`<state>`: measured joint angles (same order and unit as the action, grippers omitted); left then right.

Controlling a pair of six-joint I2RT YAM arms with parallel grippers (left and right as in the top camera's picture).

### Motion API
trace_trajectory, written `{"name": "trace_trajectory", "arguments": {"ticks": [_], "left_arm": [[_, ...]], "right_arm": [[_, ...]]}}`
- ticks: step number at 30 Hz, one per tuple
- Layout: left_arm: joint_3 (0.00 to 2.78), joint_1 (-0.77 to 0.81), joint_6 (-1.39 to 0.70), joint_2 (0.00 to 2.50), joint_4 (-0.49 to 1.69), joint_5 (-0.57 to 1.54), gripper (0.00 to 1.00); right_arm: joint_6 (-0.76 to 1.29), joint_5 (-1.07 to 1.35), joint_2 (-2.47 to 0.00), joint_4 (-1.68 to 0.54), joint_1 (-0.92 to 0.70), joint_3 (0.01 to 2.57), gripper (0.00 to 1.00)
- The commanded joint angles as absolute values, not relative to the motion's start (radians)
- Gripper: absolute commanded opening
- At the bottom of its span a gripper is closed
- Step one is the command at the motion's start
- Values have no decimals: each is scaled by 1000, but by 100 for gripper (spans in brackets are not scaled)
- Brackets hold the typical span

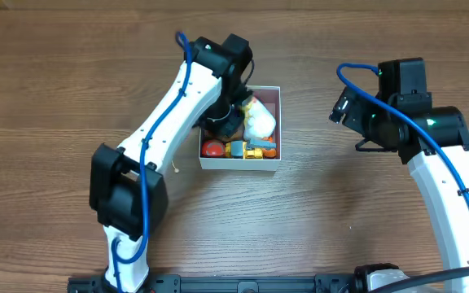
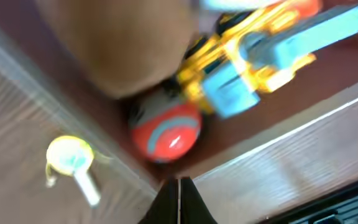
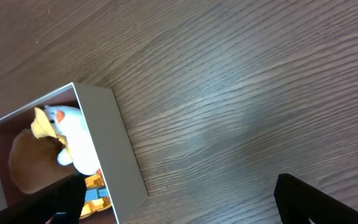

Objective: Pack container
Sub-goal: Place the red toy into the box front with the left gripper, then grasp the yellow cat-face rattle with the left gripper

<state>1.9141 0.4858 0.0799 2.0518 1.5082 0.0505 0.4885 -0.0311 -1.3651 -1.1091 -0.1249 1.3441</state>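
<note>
The container (image 1: 281,122), a small square white-walled box with a pink-mauve inside, sits mid-table. It holds a white duck toy (image 1: 260,120), a yellow-and-blue vehicle toy (image 1: 251,150), a red ball toy (image 1: 212,149) and a brown toy (image 3: 33,162). My left gripper (image 1: 228,122) hovers over the box's left part; its fingers (image 2: 179,202) are shut together and empty above the red ball (image 2: 165,134) and vehicle (image 2: 253,62). My right gripper (image 1: 344,110) is open and empty, right of the box; the box wall (image 3: 114,146) shows in its view.
A small yellow-and-white piece (image 2: 70,158) lies on the table just outside the box's left wall; it also shows in the overhead view (image 1: 174,169). The wooden table (image 1: 340,212) spreads around the box.
</note>
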Motion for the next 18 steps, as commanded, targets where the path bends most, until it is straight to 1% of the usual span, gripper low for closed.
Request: {"name": "trace_trajectory", "arguments": {"ticks": [1,3,4,5,7,8,9,10,12,13,14,16,17,18], "left_arm": [[1953,411,-74,1813,1547,-91,12],[1953,309,-140,1664,1556,-108,30],[1950,259,-176,1622,1561,-108,32],[1927,183,-240,1581,1566,-108,36],[1858,108,-275,1561,1550,-108,43],[1768,74,-275,1563,1516,-104,49],[1612,58,-278,1566,1427,-67,55],[1473,57,-286,1570,1316,-9,56],[1347,57,-288,1584,1200,59,60],[1286,57,-268,1594,1147,75,69],[1240,57,-203,1603,1113,67,77],[1194,57,-99,1619,1094,36,82],[1182,57,-54,1633,1095,13,82],[1169,57,-14,1655,1095,-32,77]], "right_arm": [[463,-44,-1364,-1110,-124,1349,99],[465,-43,-1364,-1110,-124,1349,99],[467,-42,-1364,-1110,-124,1349,99],[467,-35,-1364,-1109,-124,1349,99],[467,-35,-1364,-1109,-124,1349,100],[467,-35,-1364,-1109,-124,1349,100],[466,-36,-1364,-1110,-124,1349,100],[466,-36,-1364,-1109,-124,1349,100],[466,-36,-1364,-1109,-124,1349,100],[466,-36,-1364,-1108,-124,1349,100],[466,-36,-1364,-1109,-124,1349,100],[466,-36,-1364,-1106,-124,1349,100],[466,-36,-1364,-1105,-124,1349,100],[466,-36,-1364,-1102,-124,1349,100]]}}
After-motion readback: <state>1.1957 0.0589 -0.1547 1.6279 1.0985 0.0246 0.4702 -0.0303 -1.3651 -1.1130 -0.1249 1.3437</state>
